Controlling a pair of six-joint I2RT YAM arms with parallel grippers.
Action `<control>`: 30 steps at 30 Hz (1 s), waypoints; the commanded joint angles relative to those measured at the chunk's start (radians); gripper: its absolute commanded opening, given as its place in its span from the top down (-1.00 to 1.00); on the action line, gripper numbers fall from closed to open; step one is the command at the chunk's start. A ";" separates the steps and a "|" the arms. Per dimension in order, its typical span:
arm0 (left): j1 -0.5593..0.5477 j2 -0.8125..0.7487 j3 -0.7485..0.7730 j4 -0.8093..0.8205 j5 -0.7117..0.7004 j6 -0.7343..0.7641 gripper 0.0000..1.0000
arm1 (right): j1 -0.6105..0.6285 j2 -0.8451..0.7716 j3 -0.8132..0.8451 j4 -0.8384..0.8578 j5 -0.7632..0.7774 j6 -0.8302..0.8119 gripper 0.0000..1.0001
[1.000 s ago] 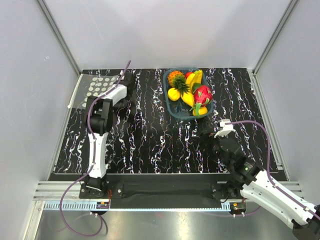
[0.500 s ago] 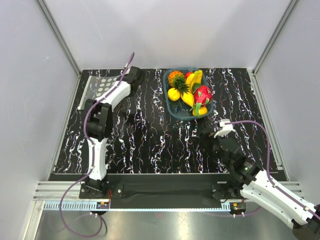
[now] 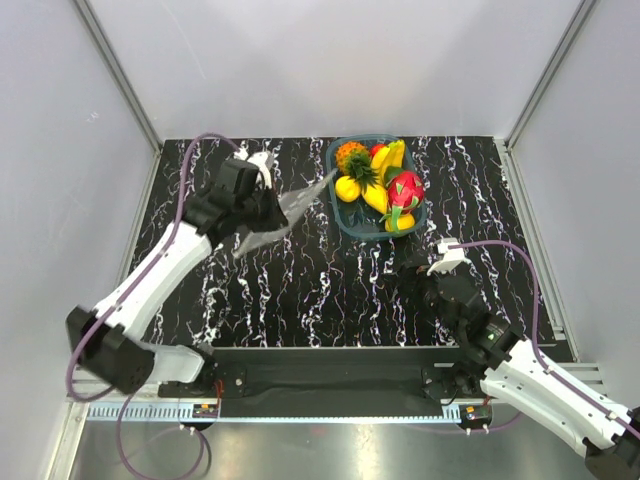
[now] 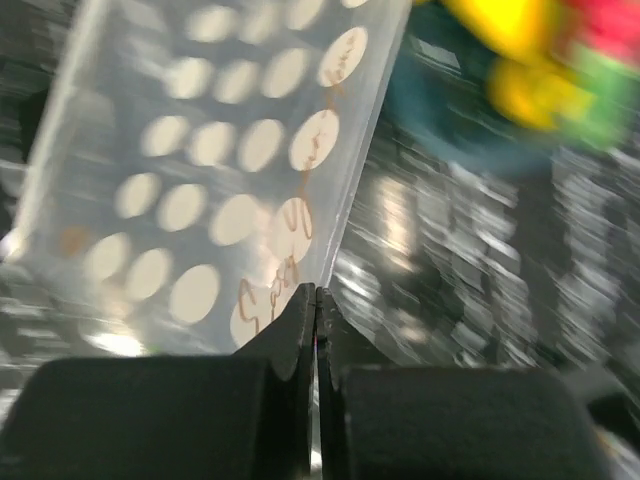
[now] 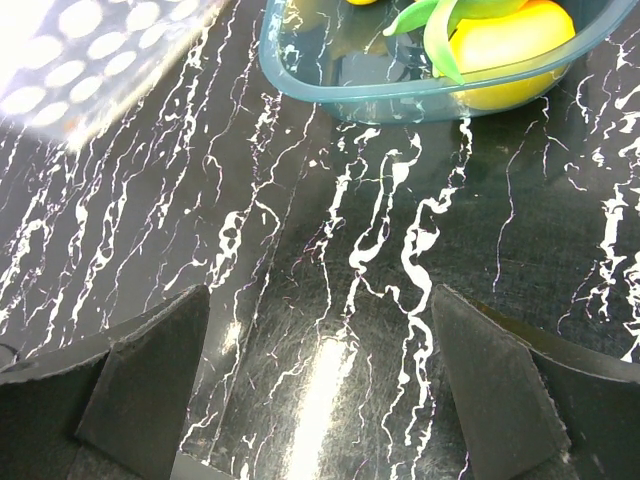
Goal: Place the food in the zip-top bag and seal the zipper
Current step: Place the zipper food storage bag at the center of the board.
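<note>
Left gripper (image 4: pixel 316 300): fingers pressed together on the lower edge of the zip-top bag (image 4: pixel 215 165), so it's clamped on the plastic. Wrist view is pretty smeared, but the pinch itself is clear enough.

Right gripper (image 5: pixel 320 375): fingers spread wide apart, nothing between them, hanging low over the table (image 3: pixel 300 290) just on the near side of the basket (image 3: pixel 345 215).

Step in hand: looks to me like the bag-fetching part. Bag is up off the table in the left claw, hanging in the air near the basket's left side. No fruit is in it yet and nothing is sealed.

Next move: my guess is the bag has to be laid down or held so its mouth faces the right arm, then the free claw opens the mouth or goes for a fruit. One-corner grip means the bag will flop, so that could get fiddly.

Bag look: flat, clear, white polka dots, some brownish scribbly writing along one edge. Can't pick out the zipper strip in any view.

Food: dragon fruit (image 3: pixel 405 188), pink-red with green scales, sits in the teal basket with the yellow fruits (image 3: pixel 348 187) at the far side of the table.
</note>
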 commanded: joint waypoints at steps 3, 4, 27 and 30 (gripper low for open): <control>-0.049 -0.243 -0.131 0.155 0.414 -0.229 1.00 | 0.000 0.012 -0.001 0.045 0.002 -0.012 -0.99; -0.045 -0.267 -0.141 0.166 0.443 -0.266 1.00 | 0.000 0.013 0.001 0.045 0.002 -0.012 -0.99; 0.432 -0.685 -0.761 0.228 0.306 -0.275 1.00 | 0.000 0.025 0.002 0.048 -0.001 -0.010 -0.99; 0.434 -0.703 -0.752 0.183 0.206 -0.257 0.94 | 0.000 0.029 0.001 0.052 -0.002 -0.010 -0.99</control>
